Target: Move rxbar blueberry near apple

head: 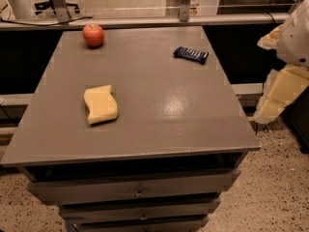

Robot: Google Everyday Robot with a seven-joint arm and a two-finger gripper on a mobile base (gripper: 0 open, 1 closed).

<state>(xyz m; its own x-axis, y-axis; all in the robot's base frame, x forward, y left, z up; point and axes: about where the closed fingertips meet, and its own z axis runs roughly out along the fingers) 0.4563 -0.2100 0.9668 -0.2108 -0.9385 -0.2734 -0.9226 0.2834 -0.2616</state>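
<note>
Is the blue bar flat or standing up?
Flat: the rxbar blueberry lies broad side up on the table. The gripper is in view; arm at right.

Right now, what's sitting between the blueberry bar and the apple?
Only bare tabletop, in the camera view, between rxbar blueberry and apple. The gripper is in view; the arm shows at right.
</note>
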